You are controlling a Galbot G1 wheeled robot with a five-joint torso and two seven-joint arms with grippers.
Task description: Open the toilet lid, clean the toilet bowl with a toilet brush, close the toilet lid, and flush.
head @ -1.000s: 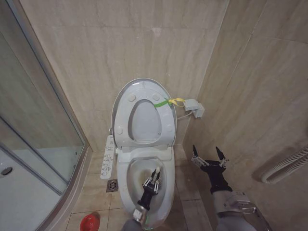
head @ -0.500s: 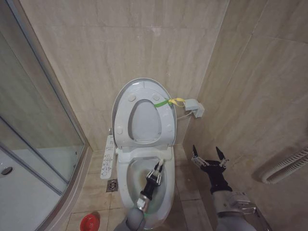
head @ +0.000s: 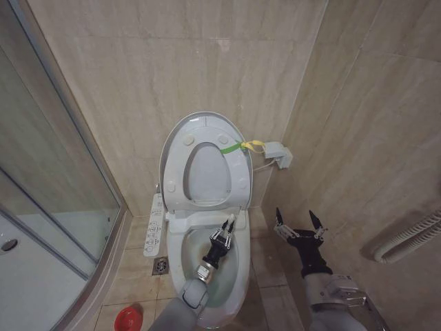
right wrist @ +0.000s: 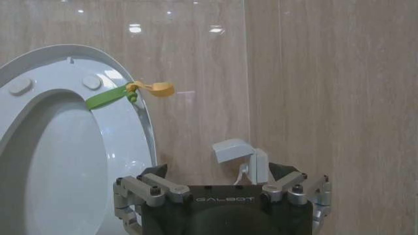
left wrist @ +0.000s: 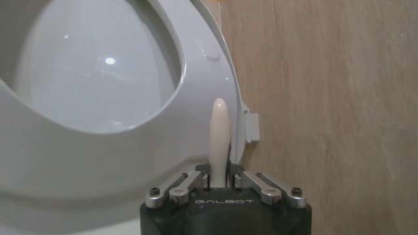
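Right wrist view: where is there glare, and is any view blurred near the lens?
Right wrist view: bright lamp reflections sit on the glossy wall tile near the top, and a soft sheen on the lid. Left wrist view: a small highlight on the lid; the brush handle, close to the lens in the left tool, looks soft.
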